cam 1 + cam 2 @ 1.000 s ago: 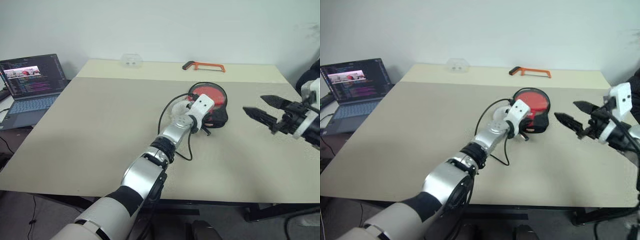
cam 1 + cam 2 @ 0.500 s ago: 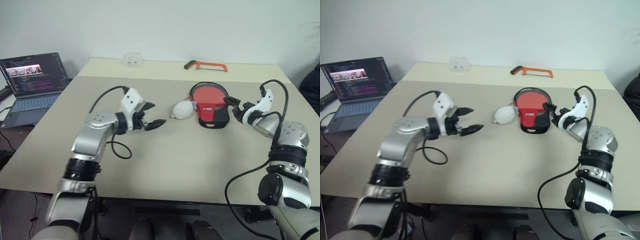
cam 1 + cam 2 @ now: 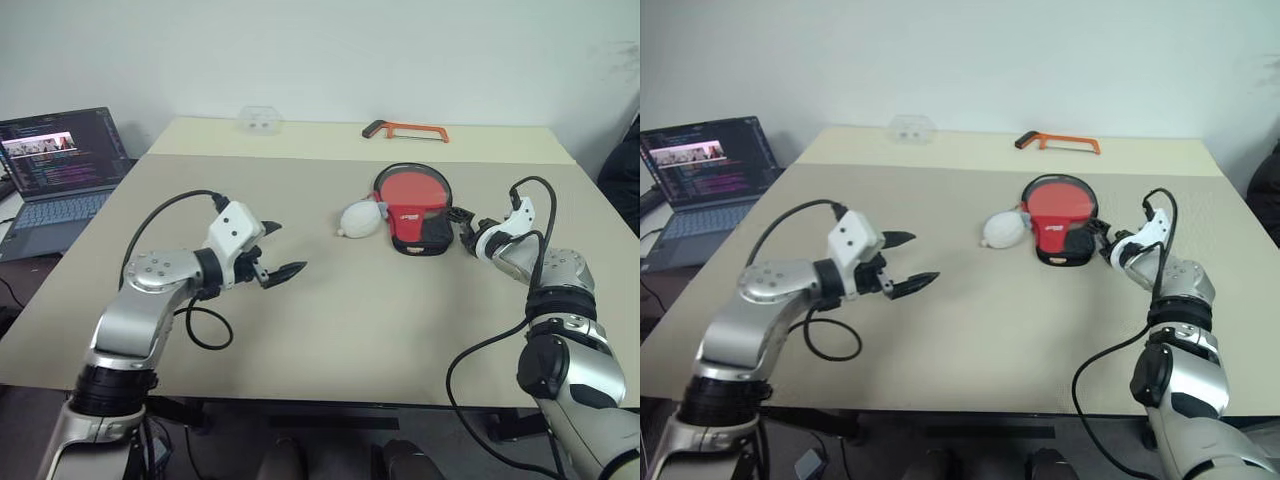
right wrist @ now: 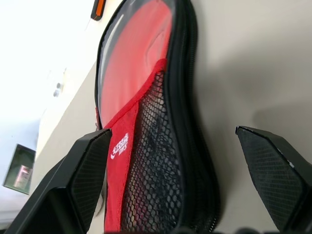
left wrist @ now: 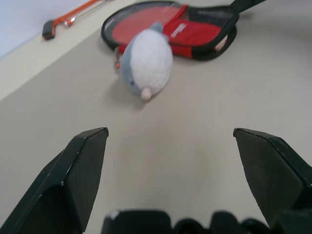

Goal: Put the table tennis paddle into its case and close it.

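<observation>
The case [image 3: 412, 205] lies flat mid-table, red face up with a white logo and a black mesh pocket [image 4: 161, 146], its narrow end toward me. The table tennis paddle is hidden; a pale tip [image 5: 221, 45] at the case's narrow end may be its handle, but I cannot tell. My right gripper [image 3: 460, 222] is open just right of the narrow end, and in the right wrist view its fingers [image 4: 90, 165] stand wide apart on either side of it. Well left of the case, my left gripper [image 3: 285, 248] hovers open and empty over bare table.
A small white roundish plush toy animal lies against the case's left side. An orange-framed hacksaw [image 3: 405, 130] and a small clear box [image 3: 260, 120] sit at the table's far edge. An open laptop [image 3: 60, 160] stands off the table's left side.
My left gripper left the case, swung far left and opened, uncovering the white plush toy. My right gripper came down and in to the case's narrow end, staying open.
</observation>
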Controlling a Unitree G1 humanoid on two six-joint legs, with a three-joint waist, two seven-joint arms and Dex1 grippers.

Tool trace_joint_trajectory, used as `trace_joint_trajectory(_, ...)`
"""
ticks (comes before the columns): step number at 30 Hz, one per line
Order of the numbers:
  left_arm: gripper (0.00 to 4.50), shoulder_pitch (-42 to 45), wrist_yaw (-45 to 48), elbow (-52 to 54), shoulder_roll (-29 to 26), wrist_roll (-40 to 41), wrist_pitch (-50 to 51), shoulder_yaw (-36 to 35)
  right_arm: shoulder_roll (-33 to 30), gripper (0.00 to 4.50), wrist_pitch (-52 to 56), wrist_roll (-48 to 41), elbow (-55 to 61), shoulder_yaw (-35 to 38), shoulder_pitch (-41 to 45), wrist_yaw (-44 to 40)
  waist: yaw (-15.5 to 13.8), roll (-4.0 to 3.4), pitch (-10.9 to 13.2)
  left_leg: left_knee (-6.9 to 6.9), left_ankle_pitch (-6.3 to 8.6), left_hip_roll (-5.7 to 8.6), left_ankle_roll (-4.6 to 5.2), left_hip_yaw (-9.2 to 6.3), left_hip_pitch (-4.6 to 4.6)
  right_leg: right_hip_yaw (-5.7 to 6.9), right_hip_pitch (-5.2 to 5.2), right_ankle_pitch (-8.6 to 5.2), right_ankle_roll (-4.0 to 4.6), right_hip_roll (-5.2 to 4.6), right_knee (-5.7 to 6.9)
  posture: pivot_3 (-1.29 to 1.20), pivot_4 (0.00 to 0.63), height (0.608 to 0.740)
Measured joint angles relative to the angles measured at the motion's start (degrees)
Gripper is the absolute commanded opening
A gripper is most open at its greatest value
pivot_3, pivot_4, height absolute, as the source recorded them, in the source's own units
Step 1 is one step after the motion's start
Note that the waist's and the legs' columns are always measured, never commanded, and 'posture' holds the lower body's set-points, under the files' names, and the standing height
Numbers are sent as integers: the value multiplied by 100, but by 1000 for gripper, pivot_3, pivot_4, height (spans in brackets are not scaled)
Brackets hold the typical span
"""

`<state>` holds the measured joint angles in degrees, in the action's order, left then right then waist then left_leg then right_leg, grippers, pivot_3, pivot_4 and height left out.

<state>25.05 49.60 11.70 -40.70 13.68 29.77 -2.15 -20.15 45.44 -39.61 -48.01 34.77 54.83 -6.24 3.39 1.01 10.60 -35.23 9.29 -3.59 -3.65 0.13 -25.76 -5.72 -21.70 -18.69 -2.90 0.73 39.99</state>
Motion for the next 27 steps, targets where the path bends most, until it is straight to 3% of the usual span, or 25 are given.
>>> trace_joint_trajectory(14, 4485, -78, -159, 372, -114, 198, 280, -50, 642, 4500, 130, -160, 217, 2, -35, -119, 42, 0, 0, 4, 0, -5, 0, 0, 1, -1, -3, 0, 0, 5, 1, 0, 150, 740)
trace_joint_trajectory(27, 4485, -76, -229, 385, -179, 192, 350, -48, 551, 4500, 11, -217, 514, 9, -311, -5, -42, 6, -4, 2, -2, 0, 2, -4, 4, 5, 9, 0, 1, -1, -1, 0, 150, 740)
